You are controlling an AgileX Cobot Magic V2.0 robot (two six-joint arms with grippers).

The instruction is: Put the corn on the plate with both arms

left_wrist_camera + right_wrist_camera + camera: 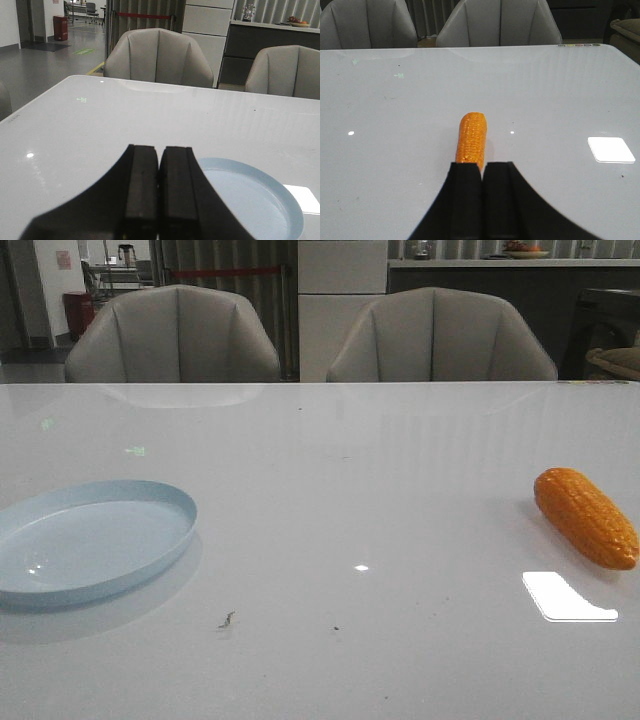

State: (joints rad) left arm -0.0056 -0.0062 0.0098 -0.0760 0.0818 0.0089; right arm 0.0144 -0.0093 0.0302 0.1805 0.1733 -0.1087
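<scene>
On white glossy table (pixel 350 470): glossy orange toy corn cob (pixel 585 517), far right; round pale blue plate (pixel 90 540), far left, well apart. Left gripper (pixel 159 192) and right gripper (pixel 482 200): fingers together, holding nothing.

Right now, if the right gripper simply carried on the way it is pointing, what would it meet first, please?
Most likely the corn: it lies on the table directly ahead of the right gripper, whose fingers are shut. The gap between them is unclear.

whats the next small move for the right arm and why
Probably open the right hand. Its fingers are pressed together, and the corn lies on the table just beyond them, not held. The plate sits far across on the robot's left, so the corn must be grasped before anything else.
</scene>
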